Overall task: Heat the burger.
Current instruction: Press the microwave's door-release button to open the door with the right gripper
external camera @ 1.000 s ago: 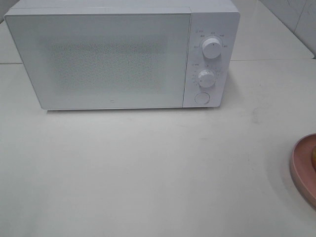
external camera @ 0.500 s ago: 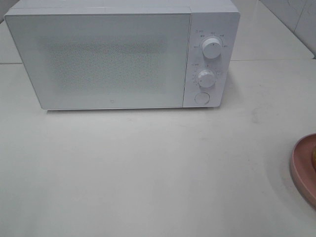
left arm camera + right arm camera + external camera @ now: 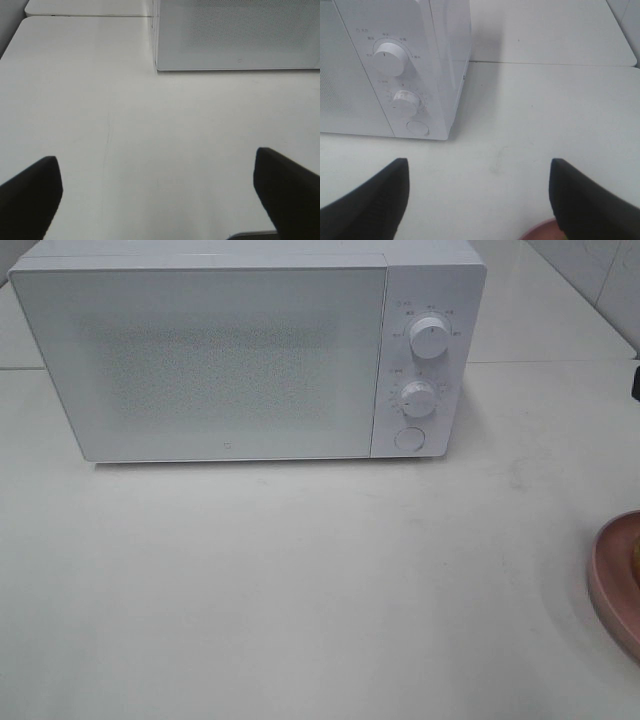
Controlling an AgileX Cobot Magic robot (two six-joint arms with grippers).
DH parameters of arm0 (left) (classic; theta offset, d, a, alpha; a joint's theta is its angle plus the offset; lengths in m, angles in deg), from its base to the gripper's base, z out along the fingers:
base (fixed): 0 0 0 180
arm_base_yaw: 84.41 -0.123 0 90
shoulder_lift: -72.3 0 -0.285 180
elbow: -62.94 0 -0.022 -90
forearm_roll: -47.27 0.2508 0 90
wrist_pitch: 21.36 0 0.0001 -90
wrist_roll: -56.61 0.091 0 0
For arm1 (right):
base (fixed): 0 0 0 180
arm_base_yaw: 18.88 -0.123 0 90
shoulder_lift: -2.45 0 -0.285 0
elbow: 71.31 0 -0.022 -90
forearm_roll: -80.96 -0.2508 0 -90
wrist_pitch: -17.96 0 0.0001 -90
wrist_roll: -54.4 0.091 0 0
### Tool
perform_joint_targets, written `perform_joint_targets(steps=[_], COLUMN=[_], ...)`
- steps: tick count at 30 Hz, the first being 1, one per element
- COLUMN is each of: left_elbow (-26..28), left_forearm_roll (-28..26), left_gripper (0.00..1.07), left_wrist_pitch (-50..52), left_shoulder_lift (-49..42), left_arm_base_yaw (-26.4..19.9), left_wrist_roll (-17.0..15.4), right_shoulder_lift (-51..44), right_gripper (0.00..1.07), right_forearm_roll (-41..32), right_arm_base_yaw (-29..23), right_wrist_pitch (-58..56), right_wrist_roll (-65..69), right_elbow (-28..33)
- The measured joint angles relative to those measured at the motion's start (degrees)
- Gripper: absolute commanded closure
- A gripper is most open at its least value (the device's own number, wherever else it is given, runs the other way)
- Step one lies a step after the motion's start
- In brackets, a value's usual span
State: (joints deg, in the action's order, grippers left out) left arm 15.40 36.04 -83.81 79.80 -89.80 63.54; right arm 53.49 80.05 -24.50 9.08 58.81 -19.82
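Burger (image 3: pixel 637 560): mere yellowish sliver at frame edge, on half-cropped pink plate (image 3: pixel 606 585)

Far right, the pink plate (image 3: pixel 616 585) runs off the frame with only its left arc showing. Of the burger (image 3: pixel 636 556) there's just a yellowish sliver at the very edge. Farther back on the right a dark scrap (image 3: pixel 636 383) pokes in, too little to name. The microwave (image 3: pixel 250 350) door's speckled panel hides the inside, and the markings round its dials (image 3: pixel 429 337) are too small to read. In the wrist views the left gripper (image 3: pixel 157 175) and right gripper (image 3: pixel 480 172) show only dark finger ends, the rest cropped.
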Motion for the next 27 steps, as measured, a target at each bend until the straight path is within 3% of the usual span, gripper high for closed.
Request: perform_joint_targets(steps=[12, 20, 27], left_elbow=[0.0, 0.0, 0.0], left_forearm_roll=[0.0, 0.0, 0.0], left_gripper=[0.1, 0.1, 0.1], left_wrist_pitch=[0.0, 0.0, 0.0], left_shoulder_lift=[0.0, 0.0, 0.0], left_arm_base_yaw=[0.0, 0.0, 0.0], left_wrist_roll=[0.0, 0.0, 0.0], right_shoulder_lift=[12.72, 20.11, 25.44], right_gripper=[0.32, 0.32, 0.32], right_forearm_roll=[-0.06, -3.27, -12.49], right_arm_base_yaw=[0.0, -0.34, -7.33], right_wrist_pitch=[28.36, 36.21, 43.03], right_wrist_roll=[0.0, -1.26, -9.74], right_elbow=[7.33, 7.79, 7.91])
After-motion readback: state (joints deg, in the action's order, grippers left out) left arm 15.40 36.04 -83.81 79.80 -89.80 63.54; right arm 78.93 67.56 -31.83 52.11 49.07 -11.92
